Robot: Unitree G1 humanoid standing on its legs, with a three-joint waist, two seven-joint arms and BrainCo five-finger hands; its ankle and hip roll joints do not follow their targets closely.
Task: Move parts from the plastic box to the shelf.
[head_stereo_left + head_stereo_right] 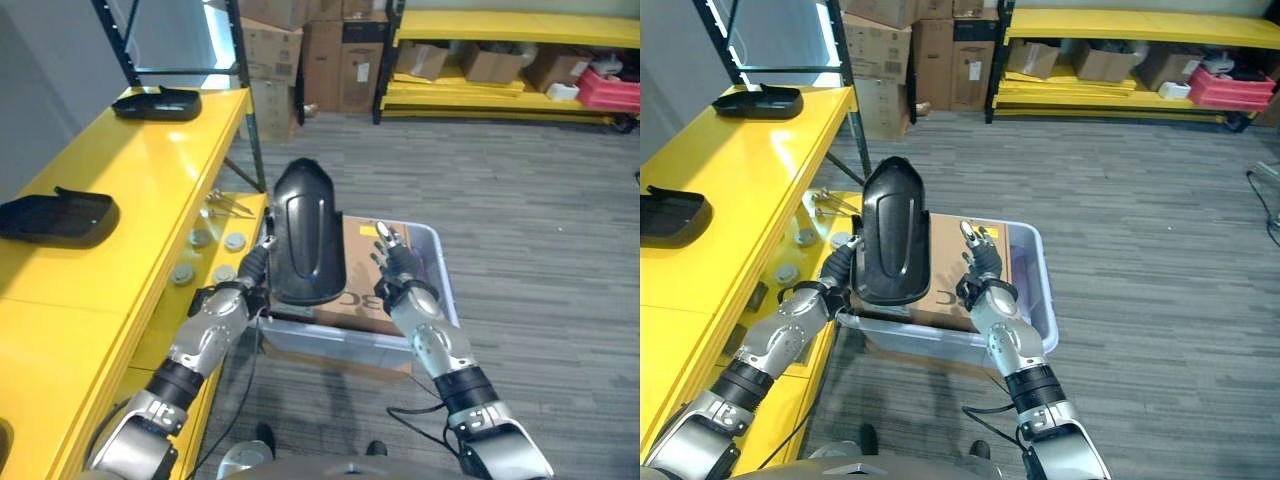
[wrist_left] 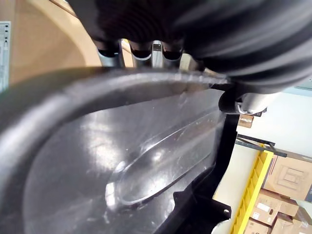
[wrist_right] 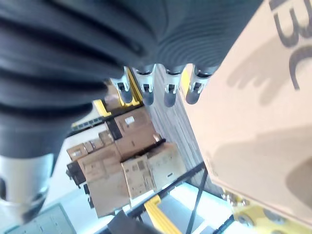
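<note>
Left hand point(image 1: 262, 262) curled on black part point(image 1: 305, 240) — rigid glossy shell, prob light, slippery; grip rim. Right hand point(image 1: 398, 265) spread above plastic box point(image 1: 438, 262).

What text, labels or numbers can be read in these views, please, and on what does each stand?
Cardboard box in the plastic box: large dark letters, cut off by the right hand; no whole word reads.
Labels on the stacked cartons: too small to read.
Nothing else bears legible print.

Glossy black part point(image 1: 306, 238), brown cardboard point(image 1: 362, 270), translucent grey-blue box point(image 1: 442, 282), yellow shelf point(image 1: 120, 170).
</note>
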